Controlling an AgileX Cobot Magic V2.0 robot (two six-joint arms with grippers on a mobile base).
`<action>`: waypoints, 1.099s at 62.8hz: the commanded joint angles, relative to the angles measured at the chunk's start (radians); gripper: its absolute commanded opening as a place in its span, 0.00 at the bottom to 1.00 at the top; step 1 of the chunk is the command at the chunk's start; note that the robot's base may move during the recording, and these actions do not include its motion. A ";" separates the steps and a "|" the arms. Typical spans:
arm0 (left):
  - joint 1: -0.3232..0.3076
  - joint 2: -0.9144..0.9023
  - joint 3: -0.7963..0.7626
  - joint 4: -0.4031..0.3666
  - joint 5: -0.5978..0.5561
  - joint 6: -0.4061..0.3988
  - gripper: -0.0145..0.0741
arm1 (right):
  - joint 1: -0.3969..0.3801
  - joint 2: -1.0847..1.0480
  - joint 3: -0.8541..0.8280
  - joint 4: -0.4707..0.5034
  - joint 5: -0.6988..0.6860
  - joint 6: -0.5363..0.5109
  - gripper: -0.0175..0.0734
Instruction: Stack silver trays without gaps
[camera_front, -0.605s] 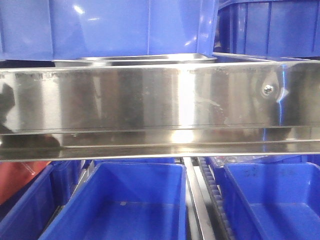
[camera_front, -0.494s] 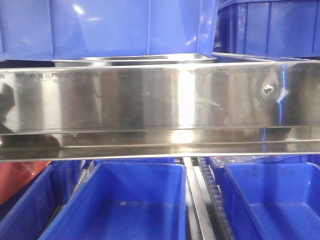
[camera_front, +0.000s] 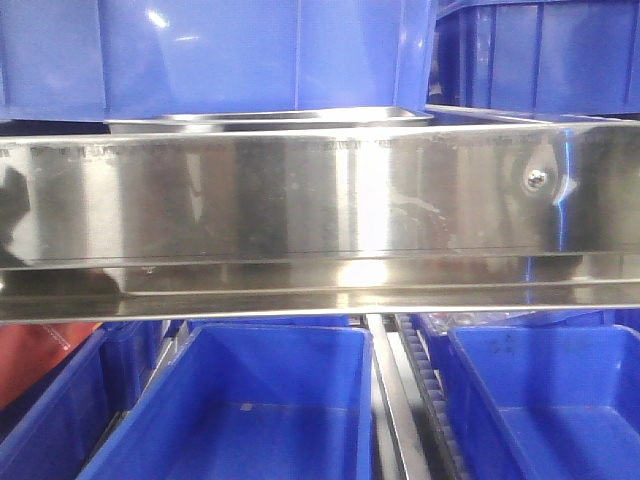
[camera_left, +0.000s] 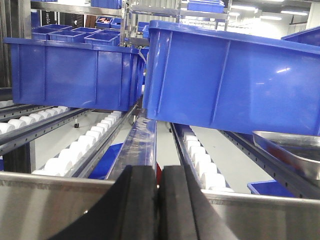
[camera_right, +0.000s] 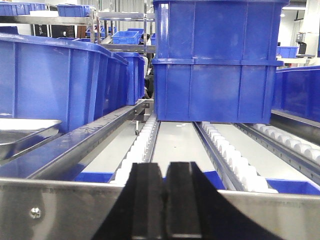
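From the front camera I see a long steel shelf panel (camera_front: 300, 200) crossing the whole view, with one screw (camera_front: 537, 178) near its right end. Just above the panel's top edge sits the shiny rim of a silver tray (camera_front: 270, 118), left of centre. A large blue bin (camera_front: 200, 50) stands right above the tray; I cannot tell whether the two touch. Below the panel there are two lower blue bins (camera_front: 250, 410), side by side.

From the left wrist camera, the left gripper (camera_left: 158, 200) fills the bottom centre. Its two black fingers (camera_left: 137, 205) are pressed together with only a hairline slit between them, and they hold nothing. The silver tray (camera_left: 295, 150) lies at the right edge of this view, on the roller lane, just under the front of a tilted blue bin (camera_left: 230, 75). White rollers (camera_left: 95, 135) run away from the camera on the left.

From the right wrist camera, the right gripper (camera_right: 164, 200) is in the same pose — black fingers (camera_right: 147, 205) closed on each other, gripping nothing. Here the silver tray (camera_right: 25, 130) lies at the far left edge, beyond a steel rail (camera_right: 85, 140). Two stacked blue bins (camera_right: 215, 60) stand straight ahead on the rollers — well apart from the gripper.
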 joint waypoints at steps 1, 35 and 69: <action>0.004 -0.003 -0.003 -0.001 -0.018 0.004 0.17 | -0.008 -0.004 0.000 0.001 -0.023 -0.002 0.10; 0.004 -0.003 -0.003 -0.001 -0.018 0.004 0.17 | -0.008 -0.004 0.000 0.000 -0.076 -0.002 0.10; 0.004 -0.003 -0.016 -0.186 -0.201 0.004 0.17 | -0.008 -0.004 -0.012 0.101 -0.181 0.000 0.10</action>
